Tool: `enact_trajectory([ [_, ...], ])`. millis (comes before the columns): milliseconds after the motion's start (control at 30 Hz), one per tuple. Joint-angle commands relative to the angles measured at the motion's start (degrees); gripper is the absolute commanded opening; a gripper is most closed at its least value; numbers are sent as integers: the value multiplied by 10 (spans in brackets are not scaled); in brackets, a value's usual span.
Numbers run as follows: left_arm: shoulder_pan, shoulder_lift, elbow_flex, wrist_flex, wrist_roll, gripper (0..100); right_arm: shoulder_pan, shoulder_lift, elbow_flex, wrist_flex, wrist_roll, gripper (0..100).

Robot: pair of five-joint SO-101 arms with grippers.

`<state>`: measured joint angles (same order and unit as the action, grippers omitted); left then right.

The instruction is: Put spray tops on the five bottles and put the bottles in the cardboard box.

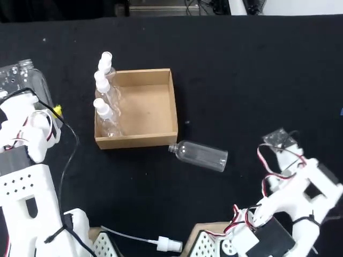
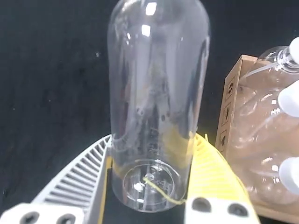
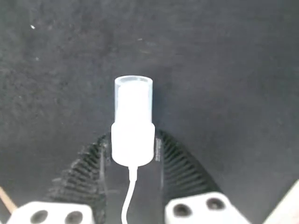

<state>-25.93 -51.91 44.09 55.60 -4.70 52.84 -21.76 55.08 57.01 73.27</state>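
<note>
Nearest the bases, a loose spray top [image 1: 169,245] lies on the black table [image 1: 257,69], its tube trailing toward nine o'clock. The right gripper [image 3: 133,142] pinches another spray top [image 3: 133,121]. Further out, an uncapped bottle [image 1: 201,155] lies flat, its neck just beside the cardboard box [image 1: 136,140] at the five o'clock corner. Three capped bottles [image 1: 103,80] line the box's nine o'clock wall. Out at the table's nine o'clock, the left gripper [image 2: 152,144] clamps a clear bottle [image 2: 156,70].

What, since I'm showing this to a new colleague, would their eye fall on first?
The left gripper clamps a clear bottle, while the right gripper pinches a white spray top. Three capped bottles sit in the cardboard box; an uncapped bottle lies on the table beside it.
</note>
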Motion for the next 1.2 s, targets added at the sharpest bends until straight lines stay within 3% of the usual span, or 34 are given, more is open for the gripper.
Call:
enact_trajectory([
  [0,5,-4,10,-67,6,95,-20,-2,-122,98,-91,11],
  [167,7,-4,17,-93,6,95,-91,-3,-287,282,-187,10],
  [300,8,-5,30,-98,6,95,-163,-7,-387,371,-274,10],
  [600,8,-137,102,-100,7,95,-346,-175,-389,382,-473,11],
  [833,7,-331,265,-234,3,95,-511,-215,-473,408,-579,11],
  [1033,6,-527,360,-261,2,95,-571,-154,-569,438,-616,11],
  [1167,8,-513,360,-265,2,95,-593,-130,-619,438,-649,11],
])
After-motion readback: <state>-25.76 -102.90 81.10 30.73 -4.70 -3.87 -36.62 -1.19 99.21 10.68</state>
